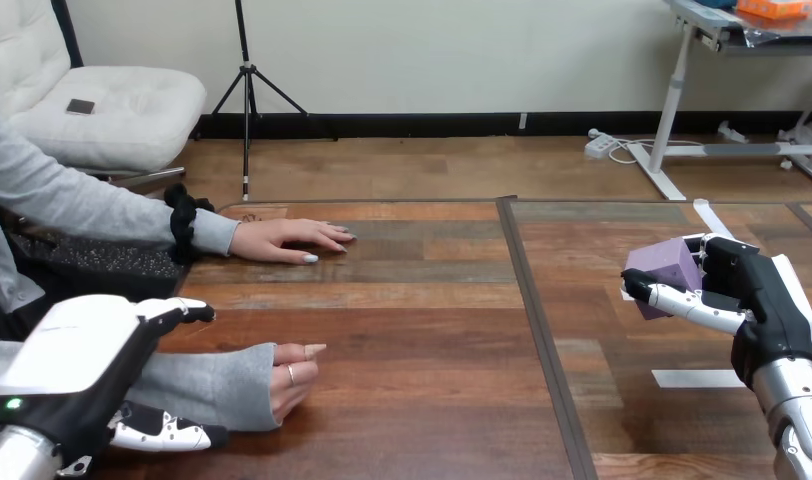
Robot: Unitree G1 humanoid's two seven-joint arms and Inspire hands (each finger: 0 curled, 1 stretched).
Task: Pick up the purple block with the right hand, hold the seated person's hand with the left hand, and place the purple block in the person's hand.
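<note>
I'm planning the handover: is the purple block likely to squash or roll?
Probably stiff: the purple block shows straight edges in the right robot hand's curled grip. Its flat faces suggest it will sit, not roll. Seemingly light, held clear of the table.

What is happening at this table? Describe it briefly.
The robot's right hand has its fingers curled round the purple block, at the table's right side. Its left hand is low at the left, beside the sleeve of the person's nearer hand, which rests on the table; it holds nothing. The person's farther hand lies flat. The block is not yet in either.
</note>
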